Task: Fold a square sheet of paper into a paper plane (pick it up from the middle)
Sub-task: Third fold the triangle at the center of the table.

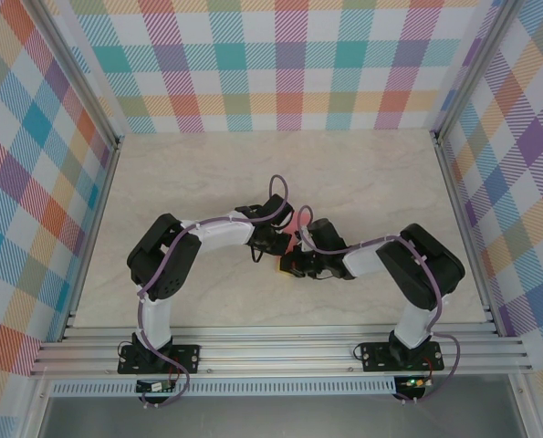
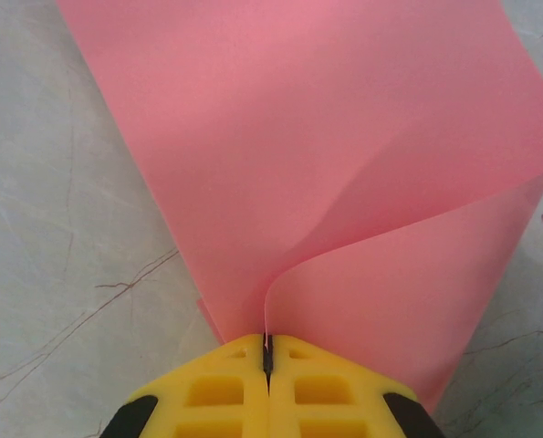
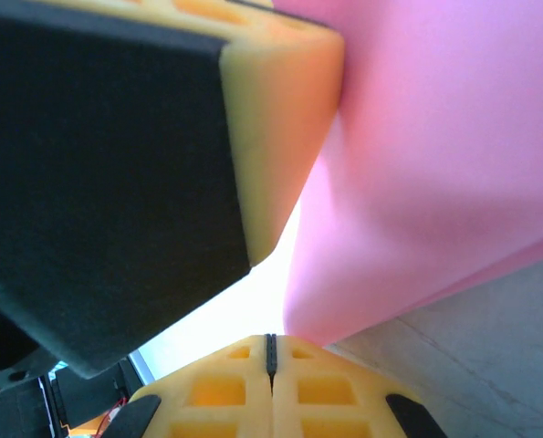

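Observation:
The square sheet of paper (image 2: 344, 155) is plain salmon-pink and lies partly on the table, with its near part curling up. My left gripper (image 2: 267, 351) is shut on its raised edge, which runs into the seam between the yellow fingertips. From above, a little of the sheet (image 1: 294, 222) peeks out between the two wrists in the middle of the table. My right gripper (image 3: 271, 354) is shut, and the sheet (image 3: 435, 164) bulges just above and right of its tip, not visibly between its jaws. The left gripper's yellow and black finger (image 3: 271, 119) looms close above it. Seen from overhead, the left gripper (image 1: 264, 245) and right gripper (image 1: 295, 265) nearly touch.
The table (image 1: 362, 182) is pale marble-patterned, with checked walls on three sides and aluminium rails along its edges. Both arms bend inward from their bases at the near rail (image 1: 280, 351). Bare tabletop lies behind and to both sides of the grippers.

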### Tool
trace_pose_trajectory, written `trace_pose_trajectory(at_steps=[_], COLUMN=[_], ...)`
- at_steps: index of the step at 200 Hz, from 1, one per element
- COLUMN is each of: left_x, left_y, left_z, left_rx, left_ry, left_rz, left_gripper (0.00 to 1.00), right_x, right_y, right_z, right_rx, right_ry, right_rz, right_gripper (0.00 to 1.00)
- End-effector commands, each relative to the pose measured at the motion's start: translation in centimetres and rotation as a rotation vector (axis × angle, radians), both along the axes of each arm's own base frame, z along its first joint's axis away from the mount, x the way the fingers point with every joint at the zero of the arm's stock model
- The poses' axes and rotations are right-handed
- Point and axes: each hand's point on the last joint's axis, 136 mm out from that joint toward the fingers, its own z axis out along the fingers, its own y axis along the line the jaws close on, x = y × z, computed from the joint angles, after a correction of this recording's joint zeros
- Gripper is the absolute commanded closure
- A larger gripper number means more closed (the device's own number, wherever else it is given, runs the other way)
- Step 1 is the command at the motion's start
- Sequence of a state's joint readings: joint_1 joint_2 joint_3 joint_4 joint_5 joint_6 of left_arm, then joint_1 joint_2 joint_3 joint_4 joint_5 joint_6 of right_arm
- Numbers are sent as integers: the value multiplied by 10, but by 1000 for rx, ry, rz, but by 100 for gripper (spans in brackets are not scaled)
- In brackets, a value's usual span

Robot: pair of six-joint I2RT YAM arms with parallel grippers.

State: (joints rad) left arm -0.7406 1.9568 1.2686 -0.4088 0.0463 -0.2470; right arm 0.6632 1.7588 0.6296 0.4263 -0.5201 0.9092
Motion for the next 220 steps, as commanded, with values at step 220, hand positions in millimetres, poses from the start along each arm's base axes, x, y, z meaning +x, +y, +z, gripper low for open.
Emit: trace_pose_trajectory(at_steps=[220], left_x=[-11], left_y=[13], left_z=[-21], left_rx=[35], left_ry=[73], left_rz=[9], left_gripper=[100], right_x=[42], right_y=[-14], right_z=[15], right_rx=[4], right_ry=[-50], right_rz=[-47], right_gripper=[100])
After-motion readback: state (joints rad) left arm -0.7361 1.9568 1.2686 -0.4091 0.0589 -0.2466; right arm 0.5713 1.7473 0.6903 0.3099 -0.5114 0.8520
